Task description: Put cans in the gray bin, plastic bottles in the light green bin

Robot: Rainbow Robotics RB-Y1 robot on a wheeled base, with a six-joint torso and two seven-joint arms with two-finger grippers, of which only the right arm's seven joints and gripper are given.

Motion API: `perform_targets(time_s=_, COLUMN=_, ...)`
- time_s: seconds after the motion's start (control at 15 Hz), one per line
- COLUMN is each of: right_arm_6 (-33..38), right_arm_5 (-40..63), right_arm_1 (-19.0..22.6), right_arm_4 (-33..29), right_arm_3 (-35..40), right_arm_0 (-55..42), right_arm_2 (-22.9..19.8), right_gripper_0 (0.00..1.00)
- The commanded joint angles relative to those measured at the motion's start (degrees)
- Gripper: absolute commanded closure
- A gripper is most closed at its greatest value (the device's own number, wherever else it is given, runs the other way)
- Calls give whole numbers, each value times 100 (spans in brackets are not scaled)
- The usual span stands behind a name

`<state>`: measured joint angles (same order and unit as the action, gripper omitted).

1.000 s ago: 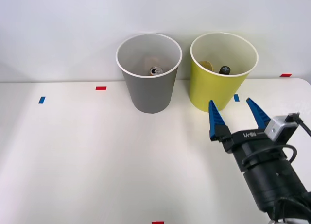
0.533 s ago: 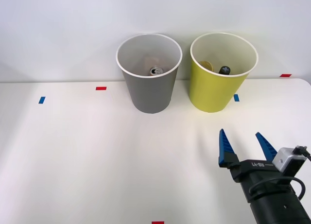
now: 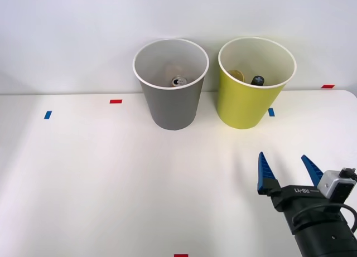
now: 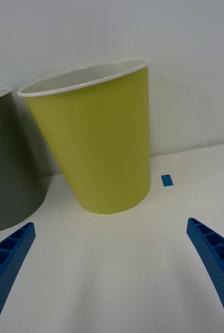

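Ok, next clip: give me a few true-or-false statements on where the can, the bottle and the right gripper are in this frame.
1. The can lies inside the gray bin. True.
2. A black-capped plastic bottle lies on the table between the bins. False: it is inside the light green bin.
3. The right gripper is open and holds nothing. True.
4. The right gripper hangs directly over the gray bin. False: it is over bare table, nearer the robot than the light green bin.

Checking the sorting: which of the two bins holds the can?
The gray bin, left of the light green bin: a silver-topped can lies at its bottom, while the green one holds a black-capped bottle.
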<state>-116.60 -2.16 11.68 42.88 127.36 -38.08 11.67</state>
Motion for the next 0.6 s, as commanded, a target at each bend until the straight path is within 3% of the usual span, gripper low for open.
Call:
perform_targets(time_s=0.07, right_arm_6=805, right_arm_5=-21, right_arm_1=-420, right_arm_4=-1361, right_arm_3=-97, right_arm_0=-7, right_arm_2=-24, right_gripper_0=0)
perform_targets(time_s=0.2, right_arm_6=1412, right_arm_5=-329, right_arm_1=-464, right_arm_4=-1976, right_arm_3=-317, right_arm_0=20, right_arm_2=64, right_gripper_0=0)
perform_targets(time_s=0.6, right_arm_6=4734, right_arm_5=-1700, right_arm_1=-535, right_arm_4=-4481, right_arm_3=-1214, right_arm_0=-68, right_arm_2=169, right_gripper_0=0)
